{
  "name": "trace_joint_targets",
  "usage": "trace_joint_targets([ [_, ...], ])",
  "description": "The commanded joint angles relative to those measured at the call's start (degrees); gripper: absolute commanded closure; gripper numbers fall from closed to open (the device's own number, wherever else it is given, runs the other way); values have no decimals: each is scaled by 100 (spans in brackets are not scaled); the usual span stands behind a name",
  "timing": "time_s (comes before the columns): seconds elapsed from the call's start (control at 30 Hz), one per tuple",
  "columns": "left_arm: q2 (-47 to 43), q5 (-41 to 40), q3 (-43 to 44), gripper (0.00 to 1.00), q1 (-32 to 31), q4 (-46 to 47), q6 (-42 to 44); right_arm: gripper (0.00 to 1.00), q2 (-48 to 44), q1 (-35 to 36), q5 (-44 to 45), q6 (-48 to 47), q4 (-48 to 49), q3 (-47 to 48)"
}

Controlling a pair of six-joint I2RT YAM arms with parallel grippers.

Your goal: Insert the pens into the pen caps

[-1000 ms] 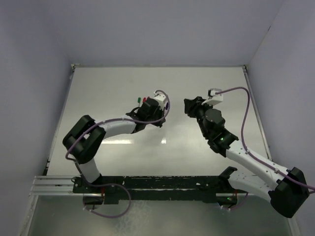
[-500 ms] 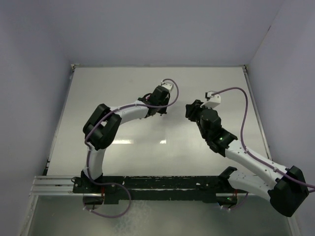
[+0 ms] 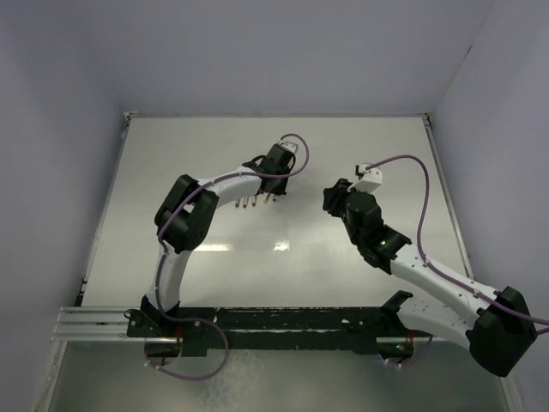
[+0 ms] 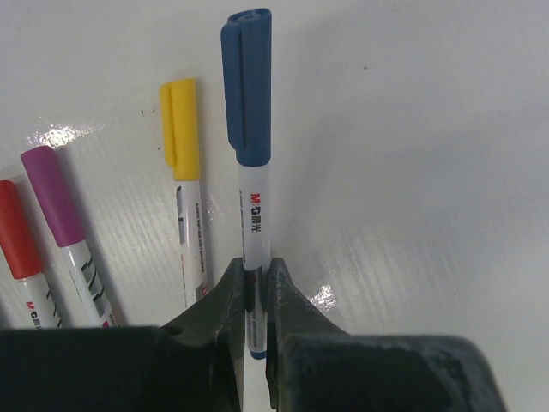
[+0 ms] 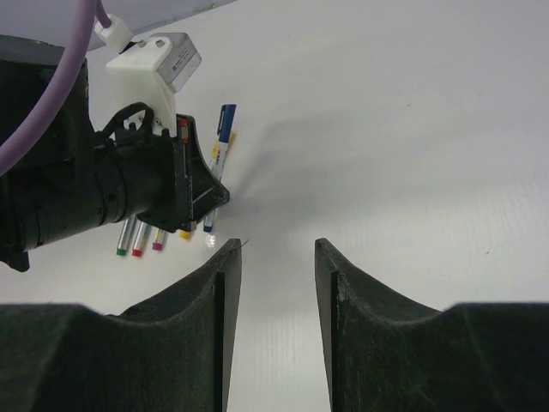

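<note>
Blue cap sits fully on its pen, which is held over the white table just beside the yellow one. My left gripper has its jaws standing narrowly on either side of that barrel, holding it. The yellow cap, purple cap and red cap are seated too. The green pen shows only its tail, so I cannot confirm its cap. My right gripper hangs half open and empty. I judge the job nearly done.

A: Landmark: left gripper. What's around it?
B: One pen between its jaws, held over the table. Four more pens side by side, just left of it.
A: Right gripper?
B: Well off to its right, apart.
</note>
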Motion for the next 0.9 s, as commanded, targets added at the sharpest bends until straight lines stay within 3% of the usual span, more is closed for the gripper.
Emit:
trace_joint_targets([
  [0.0, 167, 311, 180, 88, 2, -381, -6, 58, 92, 8, 71, 146, 131, 9],
  [0.57, -10, 867, 44, 75, 3, -603, -209, 58, 148, 9, 66, 276, 131, -16],
  [0.87, -314, 671, 86, 72, 4, -537, -113, 58, 127, 10, 92, 272, 140, -42],
])
